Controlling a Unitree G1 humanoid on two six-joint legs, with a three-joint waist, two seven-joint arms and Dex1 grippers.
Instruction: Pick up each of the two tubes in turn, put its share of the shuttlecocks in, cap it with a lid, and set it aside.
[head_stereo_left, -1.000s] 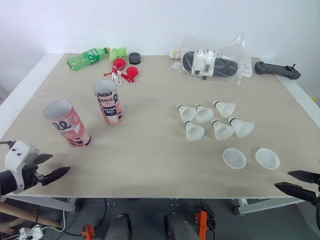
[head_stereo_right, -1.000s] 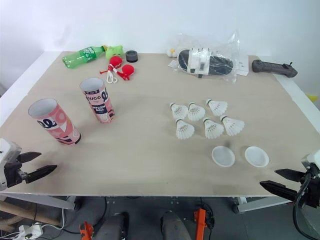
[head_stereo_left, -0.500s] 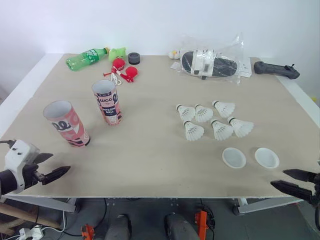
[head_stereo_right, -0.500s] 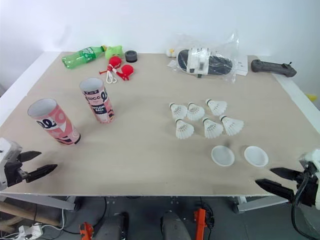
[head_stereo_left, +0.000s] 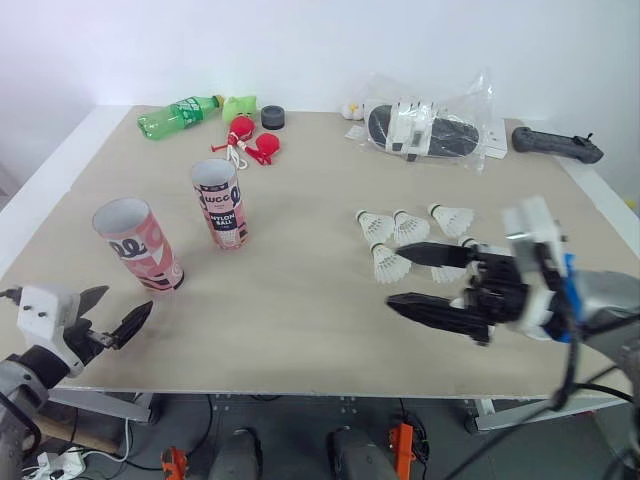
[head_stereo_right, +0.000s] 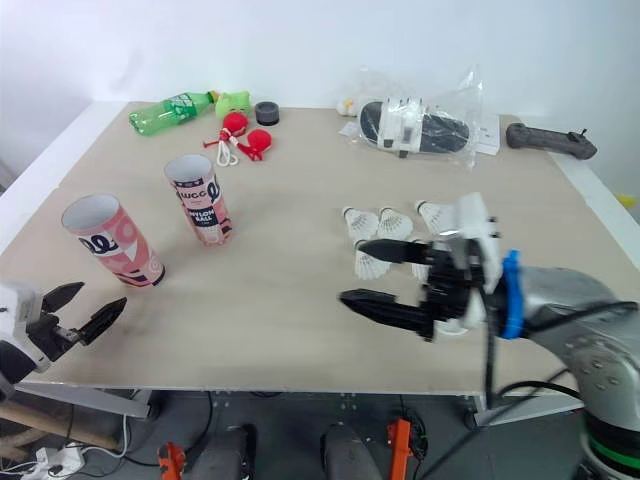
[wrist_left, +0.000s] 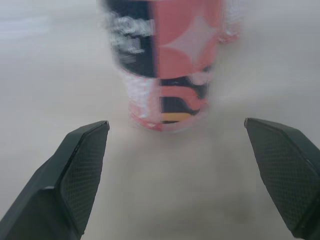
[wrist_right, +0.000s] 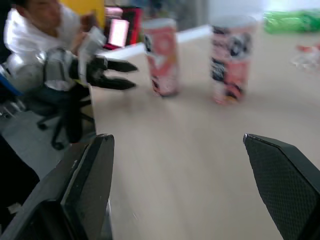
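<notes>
Left wrist view: left gripper (head_stereo_left: 125, 300) gaped wide; near tube (wrist_left: 170, 65) stood upright just ahead.
Right wrist view: a person (wrist_right: 20, 37) sat beyond the table (head_stereo_left: 300, 310) edge.
Tubes: two, upright, table's left; far tube (head_stereo_left: 222, 203) stood apart.
Shuttlecocks (head_stereo_left: 405, 228): four counted clearly; others lay behind the right gripper (head_stereo_right: 351, 270), fingers parted, empty.

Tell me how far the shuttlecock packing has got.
Nothing looks done: the near tube and far tube stand uncapped, and the shuttlecocks lie loose on the table. Nothing is in hand: the left gripper is open by the near tube, the right gripper open by the shuttlecocks. Filling, capping and setting aside remain.
</notes>
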